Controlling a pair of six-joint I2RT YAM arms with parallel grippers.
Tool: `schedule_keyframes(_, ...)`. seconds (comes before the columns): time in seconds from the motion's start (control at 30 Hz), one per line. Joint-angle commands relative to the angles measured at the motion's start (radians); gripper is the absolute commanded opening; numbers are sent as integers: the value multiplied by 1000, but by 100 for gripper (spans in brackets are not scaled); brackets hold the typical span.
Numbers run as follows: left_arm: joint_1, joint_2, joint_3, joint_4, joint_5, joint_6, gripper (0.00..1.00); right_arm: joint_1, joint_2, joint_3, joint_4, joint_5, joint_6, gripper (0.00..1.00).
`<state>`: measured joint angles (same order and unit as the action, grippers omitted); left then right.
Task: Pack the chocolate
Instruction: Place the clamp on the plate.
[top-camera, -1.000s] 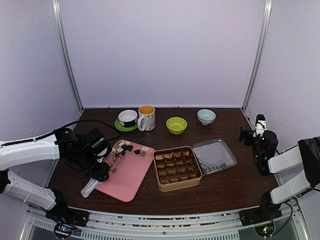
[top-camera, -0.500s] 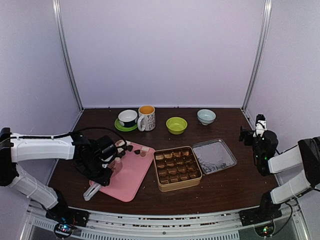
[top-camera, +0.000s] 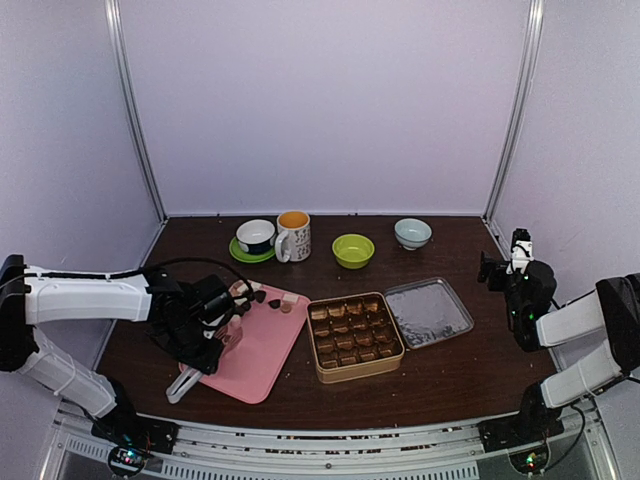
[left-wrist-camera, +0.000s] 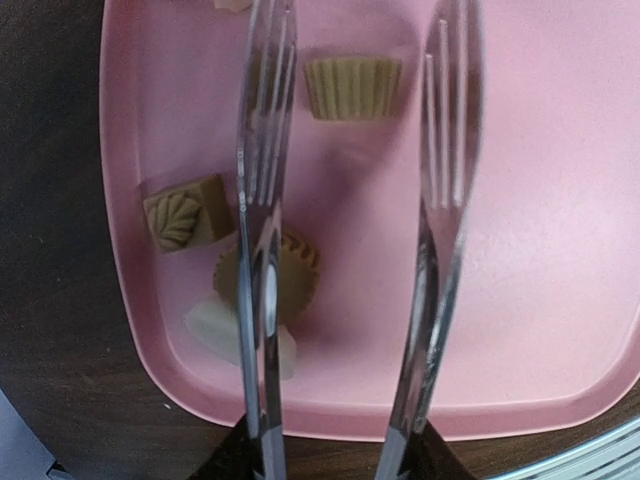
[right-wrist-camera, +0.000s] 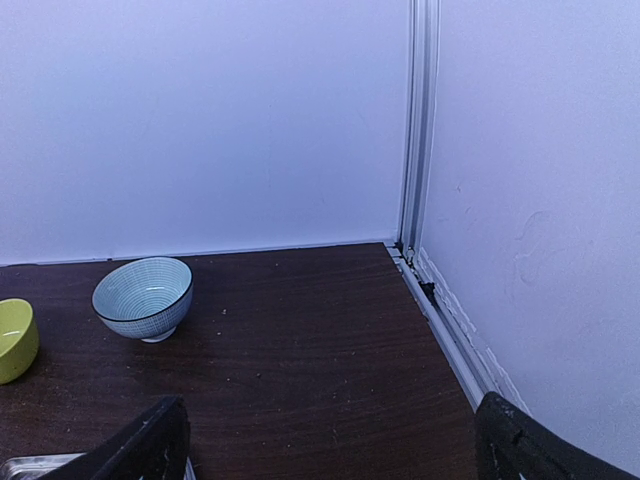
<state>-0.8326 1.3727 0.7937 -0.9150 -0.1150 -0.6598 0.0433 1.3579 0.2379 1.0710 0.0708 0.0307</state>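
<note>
Several chocolate pieces lie at the far-left end of the pink tray (top-camera: 262, 350): a tan square (left-wrist-camera: 185, 212), a round fluted one (left-wrist-camera: 290, 278), a cream-white one (left-wrist-camera: 225, 328) and a tan cup shape (left-wrist-camera: 352, 87). My left gripper (top-camera: 205, 328) is shut on the metal tongs (left-wrist-camera: 440, 200), whose two arms reach out over the tray, spread apart with the tan cup shape between them. The left tong arm crosses over the round piece. Empty compartments fill the open gold tin (top-camera: 355, 335). My right gripper (right-wrist-camera: 335, 450) hangs open over bare table at the far right, holding nothing.
The tin's lid (top-camera: 428, 312) lies upside down right of the tin. Along the back stand a cup on a green saucer (top-camera: 255, 238), a mug (top-camera: 293, 236), a green bowl (top-camera: 353, 250) and a blue-white bowl (right-wrist-camera: 143, 297). Walls close in on both sides.
My left arm came down, lowering the tongs over the tray; it has barely moved in the last half second. The right arm stayed still.
</note>
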Motion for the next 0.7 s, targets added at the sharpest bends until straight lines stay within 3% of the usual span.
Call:
schedule_keyframes(0.0,6,-12,1,-4,-5,-10,41,-6,1,10,23,-6,2,100)
schedule_keyframes(0.67,-10,-85,149,-64,48,47,31,-6,2,10,23,-5,2,100)
